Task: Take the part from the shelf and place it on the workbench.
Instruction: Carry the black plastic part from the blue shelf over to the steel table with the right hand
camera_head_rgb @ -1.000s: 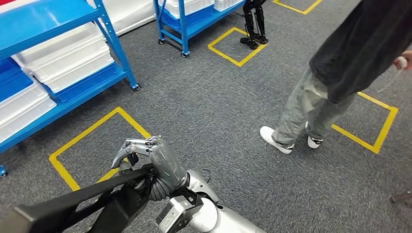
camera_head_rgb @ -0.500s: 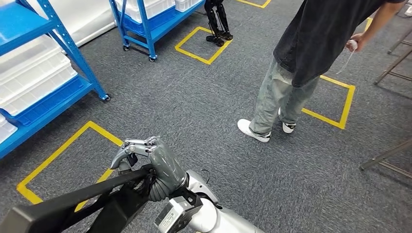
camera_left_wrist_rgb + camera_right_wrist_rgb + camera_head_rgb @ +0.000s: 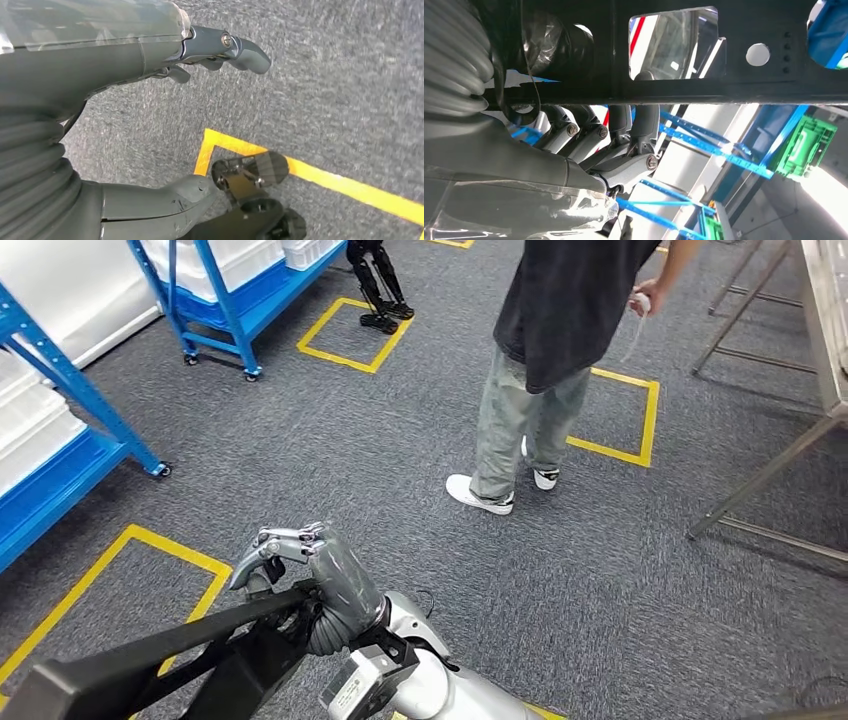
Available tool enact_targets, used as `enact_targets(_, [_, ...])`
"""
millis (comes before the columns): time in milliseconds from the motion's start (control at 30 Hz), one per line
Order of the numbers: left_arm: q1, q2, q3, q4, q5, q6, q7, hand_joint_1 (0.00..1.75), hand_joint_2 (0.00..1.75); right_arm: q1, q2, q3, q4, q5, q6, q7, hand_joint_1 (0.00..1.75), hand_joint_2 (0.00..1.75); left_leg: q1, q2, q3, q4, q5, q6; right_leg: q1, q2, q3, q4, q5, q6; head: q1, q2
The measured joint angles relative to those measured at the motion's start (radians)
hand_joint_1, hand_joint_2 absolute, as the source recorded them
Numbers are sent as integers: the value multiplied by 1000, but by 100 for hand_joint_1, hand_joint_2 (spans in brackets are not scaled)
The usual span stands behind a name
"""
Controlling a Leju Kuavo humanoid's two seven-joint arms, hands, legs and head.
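Observation:
In the head view my right hand [image 3: 318, 575] grips a long black metal part [image 3: 150, 665] that runs toward the lower left of the picture. The right wrist view shows the part [image 3: 704, 87] as a flat black bar with a cut-out window and round holes, the fingers [image 3: 639, 125] curled around its edge. My left hand [image 3: 100, 55] hangs over grey carpet with its fingers apart and nothing in it. The blue shelf [image 3: 60, 420] stands at the left edge. The metal workbench [image 3: 822, 330] shows at the far right, on thin legs.
A person [image 3: 560, 340] in a dark shirt and light trousers stands ahead to the left of the workbench. Yellow floor squares [image 3: 620, 415] mark the grey carpet. A second blue shelf [image 3: 225, 285] on wheels stands at the back left, with dark robot legs [image 3: 378, 285] beside it.
The camera has turned right: the shelf has slid toward the left edge and the workbench has come into view on the right. My right hand still holds the part as before.

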Motion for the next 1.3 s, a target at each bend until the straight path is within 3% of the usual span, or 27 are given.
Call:
enact_targets(33, [-1,0,0,0,0,0,0,0,175,0,0,0,-1,0,1,0,175,175,1,-3,1,3,-6,-4,-3,11,2,-7,4,-4,0,0])
enact_targets(100, [-3,0,0,0,0,0,0,0,175,-1,2,0,-2,0,1,0,175,175,6,-44,-18,56,-45,-12,-12,32,9,-22,14,-14,0,0])
enact_targets(167, [0,0,0,0,0,-2,2,0,175,-2,3,0,-2,0,1,0,175,175,11,-94,-73,180,-109,-17,-15,52,9,-25,17,-19,-1,0])
enact_targets(233, [4,0,0,0,0,-6,6,0,175,-1,3,0,-1,-1,2,0,175,175,14,-106,-123,278,-135,-24,-15,78,8,-22,17,-19,-1,0])
enact_targets(267, [6,0,0,0,0,-8,8,0,175,0,3,0,0,-1,2,0,175,175,15,-107,-126,279,-121,-27,-16,92,7,-19,16,-18,-1,0])
enact_targets(300, [6,0,0,0,0,-10,10,0,175,0,3,0,1,-1,2,0,175,175,18,-110,-111,239,-88,-29,-18,107,7,-15,15,-15,-1,0])
enact_targets(367, [6,1,0,0,-1,-13,13,0,175,-1,3,0,1,-1,2,0,175,175,25,-140,-54,106,-22,-34,-21,133,4,0,8,-4,-1,0])
enact_targets(400, [5,2,0,0,-1,-14,14,0,175,-2,4,0,1,-1,2,0,175,175,27,-159,-31,56,-6,-33,-22,145,-1,9,4,2,0,0])
enact_targets(467, [4,2,0,0,-1,-14,15,0,175,-3,5,0,1,-1,2,0,175,175,26,-179,-18,26,-8,-26,-21,164,-13,17,5,14,0,0])
enact_targets(533, [1,2,0,0,-1,-16,13,0,175,-3,6,0,1,-1,2,0,175,175,25,-159,-18,23,-3,-12,-24,175,-20,18,8,26,0,0])
enact_targets(600, [0,2,0,0,0,-21,8,0,175,-5,6,0,1,0,2,0,175,175,26,-137,-17,16,2,3,-23,139,-40,58,-18,33,1,0])
enact_targets(667, [1,2,0,0,3,-30,4,0,175,-8,6,0,1,0,2,0,175,175,21,-113,-16,14,3,12,-21,81,-95,172,-80,37,2,0])
enact_targets(700, [2,3,0,0,5,-37,4,0,175,-8,6,0,1,0,3,0,175,175,18,-99,-17,14,2,15,-21,66,-128,239,-108,38,2,0])
enact_targets(767, [3,3,0,0,11,-54,3,0,175,-7,6,0,3,0,3,0,175,175,13,-71,-16,14,0,16,-21,56,-156,294,-113,35,3,0])
enact_targets(800, [2,4,0,0,13,-62,3,0,175,-7,6,0,3,0,3,0,175,175,12,-59,-15,14,-2,16,-20,53,-142,265,-89,31,2,0])
enact_targets(833, [2,4,0,0,15,-70,2,0,175,-8,6,0,3,0,3,0,175,175,11,-48,-12,14,-5,15,-18,43,-109,202,-54,25,2,0])
enact_targets(900, [2,3,1,0,20,-82,1,0,175,-9,6,0,3,0,3,0,175,175,8,-31,-6,14,-10,10,-3,-8,-38,69,-8,11,3,0])
enact_targets(967, [3,3,4,0,28,-88,-2,0,175,-10,8,0,3,0,3,0,175,175,6,-12,-2,13,-14,3,12,-36,-13,15,-2,1,2,0])
enact_targets(1033, [3,3,10,0,41,-89,-11,0,175,-10,9,0,3,1,3,0,175,175,5,9,3,9,-19,-6,11,-11,-12,6,2,-7,2,0])
enact_targets(1067, [3,3,13,0,46,-89,-16,0,175,-10,9,0,3,1,3,0,175,175,6,3,4,14,-27,-10,8,1,-8,-1,6,-12,2,0])
enact_targets(1133, [2,4,20,0,52,-90,-25,0,175,-10,12,0,2,2,2,0,175,175,9,-46,-20,78,-70,-16,-1,25,0,-14,13,-22,2,0])
enact_targets(1167, [2,4,22,0,53,-90,-28,0,175,-11,13,0,2,2,2,0,175,175,11,-77,-48,141,-100,-19,-1,36,2,-15,13,-25,2,0])
enact_targets(1233, [6,4,26,0,55,-88,-29,0,175,-9,14,0,3,3,2,0,175,175,11,-104,-113,267,-145,-23,-2,65,2,-13,12,-28,2,0])
enact_targets(1267, [8,4,28,0,57,-87,-28,0,175,-8,14,0,3,3,2,0,175,175,12,-107,-130,291,-141,-25,-2,81,2,-11,12,-28,2,0])
enact_targets(1300, [9,5,30,0,59,-86,-26,0,175,-8,14,0,4,3,2,0,175,175,12,-109,-129,275,-116,-25,-2,98,2,-7,10,-27,2,0])
